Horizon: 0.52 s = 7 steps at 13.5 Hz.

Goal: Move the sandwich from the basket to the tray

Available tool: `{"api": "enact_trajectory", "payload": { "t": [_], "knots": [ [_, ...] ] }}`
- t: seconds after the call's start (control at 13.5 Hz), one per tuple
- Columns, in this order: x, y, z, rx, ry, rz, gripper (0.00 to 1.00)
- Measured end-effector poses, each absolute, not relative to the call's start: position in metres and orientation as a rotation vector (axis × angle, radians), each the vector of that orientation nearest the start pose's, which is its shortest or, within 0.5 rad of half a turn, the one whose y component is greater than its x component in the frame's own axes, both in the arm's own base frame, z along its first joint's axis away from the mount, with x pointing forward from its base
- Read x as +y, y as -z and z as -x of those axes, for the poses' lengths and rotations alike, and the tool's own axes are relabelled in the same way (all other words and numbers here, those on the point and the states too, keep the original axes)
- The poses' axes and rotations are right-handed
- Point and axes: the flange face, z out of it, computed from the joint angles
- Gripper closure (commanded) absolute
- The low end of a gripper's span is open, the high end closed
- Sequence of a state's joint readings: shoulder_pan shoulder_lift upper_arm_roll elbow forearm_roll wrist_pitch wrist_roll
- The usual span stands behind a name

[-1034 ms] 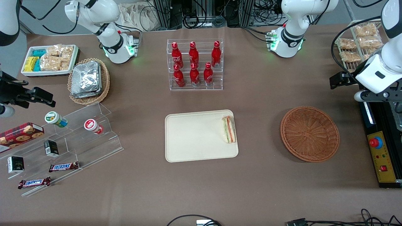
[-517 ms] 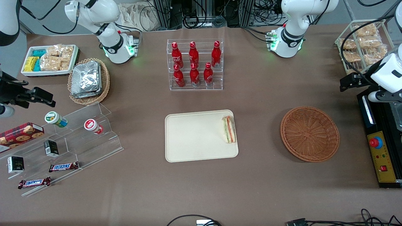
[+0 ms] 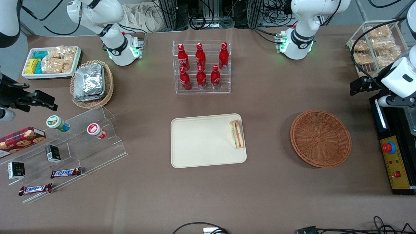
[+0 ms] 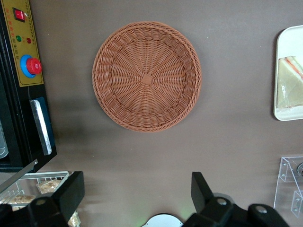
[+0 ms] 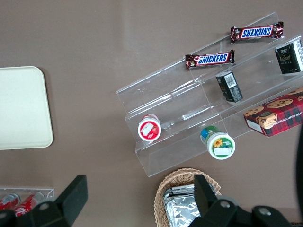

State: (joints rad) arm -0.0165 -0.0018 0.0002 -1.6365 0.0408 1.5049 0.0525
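The wrapped sandwich [image 3: 237, 134] lies on the cream tray [image 3: 198, 143], at the tray's edge toward the working arm; the left wrist view also catches the sandwich [image 4: 289, 82] and a tray corner [image 4: 284, 116]. The round reddish-brown basket [image 3: 320, 138] sits beside the tray with nothing in it, and its bare weave [image 4: 147, 75] shows in the upper middle of the left wrist view. My left gripper [image 3: 359, 85] hangs high above the table at the working arm's end, farther from the front camera than the basket. The gripper [image 4: 136, 182] is open and holds nothing.
A black control box with a red button [image 3: 389, 148] lies beside the basket at the table's end. A wire rack of bagged pastries [image 3: 373, 45] stands near the arm. A clear rack of red bottles [image 3: 201, 66] stands farther back than the tray.
The left arm has drawn away toward its own end of the table since a second ago, then shifted only slightly. Sandwich, tray and basket have not moved.
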Motion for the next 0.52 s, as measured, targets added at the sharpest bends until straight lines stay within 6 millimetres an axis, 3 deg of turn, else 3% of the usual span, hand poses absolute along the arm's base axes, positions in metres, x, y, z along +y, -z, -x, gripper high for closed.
{"api": "enact_trajectory", "payload": {
  "t": [0.52],
  "knots": [
    [-0.0042, -0.5895, -0.5438, 0.070, -0.202, 3.094, 0.00]
  ]
}}
